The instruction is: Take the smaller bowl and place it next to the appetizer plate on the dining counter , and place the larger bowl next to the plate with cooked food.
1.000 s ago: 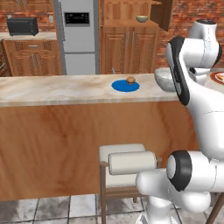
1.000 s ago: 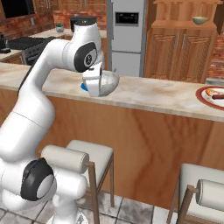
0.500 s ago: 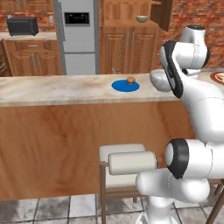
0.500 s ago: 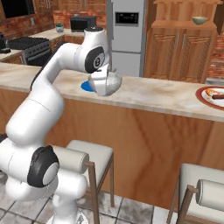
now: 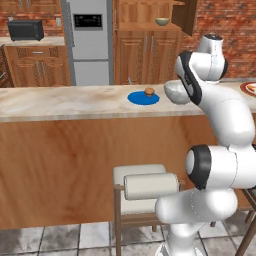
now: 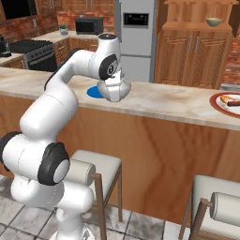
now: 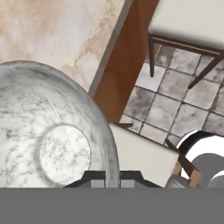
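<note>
No readable text, labels, brands or numbers are showing anywhere. The fridge (image 5: pixel 90 40) is carrying a dark display panel (image 5: pixel 88 21) on its door, above the dining counter (image 5: pixel 60 102), but whatever is lighting up on it is blurring into illegible specks. The same panel (image 6: pixel 136 19) in the right base view is reading just as unclear.
</note>
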